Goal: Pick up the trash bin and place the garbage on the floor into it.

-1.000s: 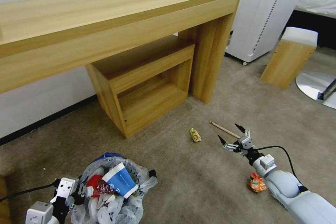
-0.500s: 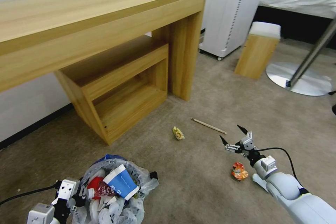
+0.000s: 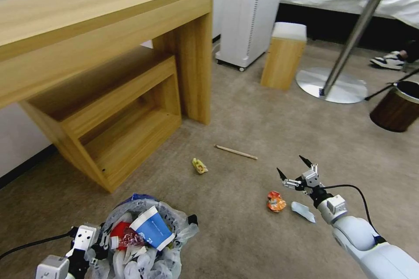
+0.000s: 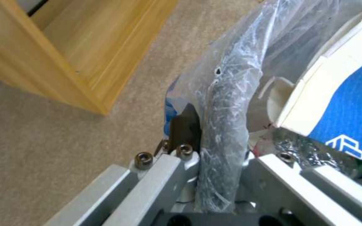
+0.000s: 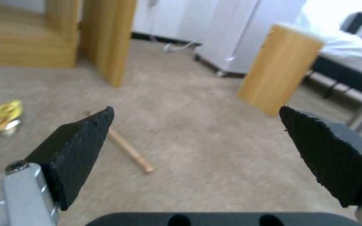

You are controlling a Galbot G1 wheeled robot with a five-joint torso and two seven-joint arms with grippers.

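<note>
The left claw [image 4: 214,175] is clenched on the rim of the bin [image 3: 144,235], held low at the robot's left, already heaped with litter. The right claw [image 3: 297,170] hangs released above the floor [image 3: 244,235], jaws spread wide. An orange wrapper [image 3: 276,201] and a white scrap [image 3: 303,211] lie just beneath and behind it; the stick [image 3: 235,152] and yellow scrap [image 3: 199,165] sit farther ahead. Best to drop straight onto the wrapper, pinch its bulk, and keep the bin level and close.
</note>
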